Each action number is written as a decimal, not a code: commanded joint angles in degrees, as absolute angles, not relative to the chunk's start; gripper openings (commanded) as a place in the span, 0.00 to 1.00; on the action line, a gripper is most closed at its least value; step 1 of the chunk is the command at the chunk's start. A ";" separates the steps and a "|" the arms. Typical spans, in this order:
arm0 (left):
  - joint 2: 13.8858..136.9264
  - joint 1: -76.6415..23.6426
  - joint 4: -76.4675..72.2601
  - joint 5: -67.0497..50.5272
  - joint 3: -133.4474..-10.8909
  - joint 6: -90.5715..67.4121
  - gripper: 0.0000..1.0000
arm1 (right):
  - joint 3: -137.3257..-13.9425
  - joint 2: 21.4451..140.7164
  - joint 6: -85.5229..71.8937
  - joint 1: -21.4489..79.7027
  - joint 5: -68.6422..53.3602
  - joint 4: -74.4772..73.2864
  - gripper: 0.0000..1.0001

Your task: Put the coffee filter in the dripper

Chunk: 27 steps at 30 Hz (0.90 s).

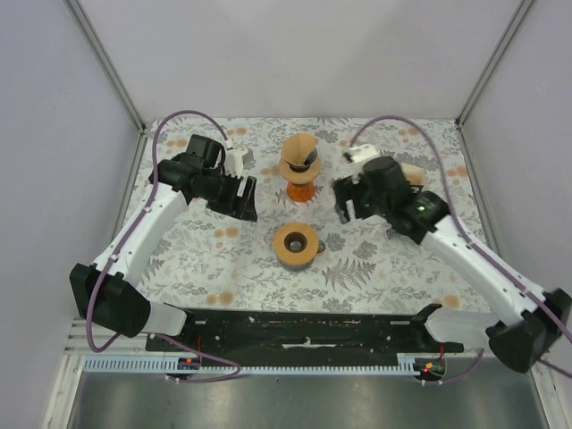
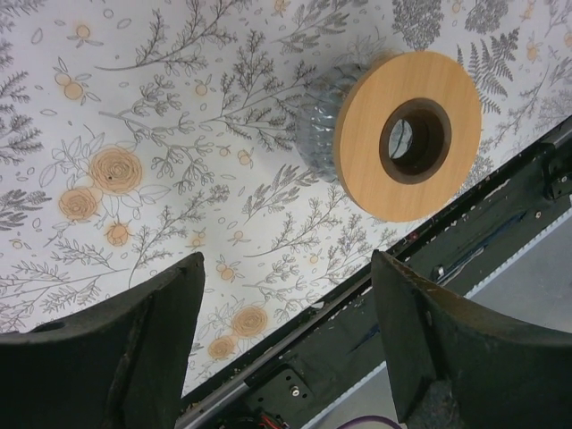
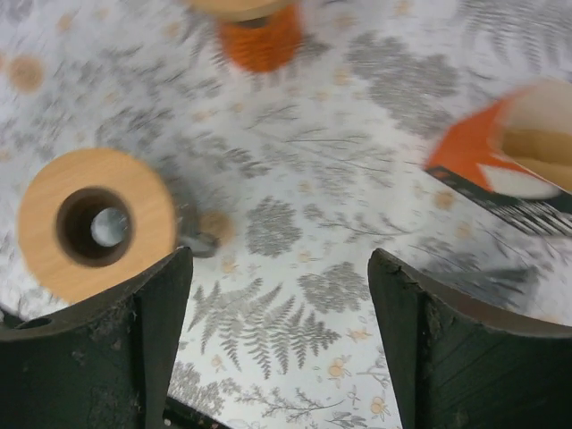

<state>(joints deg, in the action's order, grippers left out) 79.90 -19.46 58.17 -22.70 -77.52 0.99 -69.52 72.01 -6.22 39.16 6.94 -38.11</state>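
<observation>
Behind the dripper (image 1: 295, 243), filter (image 1: 299, 152) on orange stand (image 1: 300, 190)

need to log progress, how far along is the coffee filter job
Looks done: the brown paper filter sits in the top of the orange dripper, though how well it is seated is hard to tell. In hand: nothing; the fingers of the left gripper and right gripper stand open and empty. Left: probably putting the filter box away.

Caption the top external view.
Left claw and right claw, both open, flank the filter on its orange stand; wooden ring nearer.
</observation>
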 commanded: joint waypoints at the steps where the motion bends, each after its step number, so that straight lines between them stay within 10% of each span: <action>1: 79.19 -19.51 54.59 -22.06 -81.04 -0.70 0.80 | -61.28 62.25 -13.26 26.75 12.65 -35.78 0.86; 16: 76.73 -19.42 50.98 -25.66 -78.40 -1.93 0.77 | -46.06 66.87 -18.81 -3.69 -2.54 -22.24 0.92; 22: 76.11 -19.51 51.07 -25.75 -78.57 -1.58 0.76 | -44.65 72.15 -19.33 -3.96 -4.92 -20.39 0.76; 27: 76.55 -19.51 51.07 -26.45 -79.01 -1.84 0.75 | -42.45 72.07 -20.21 -3.96 -5.28 -19.16 0.42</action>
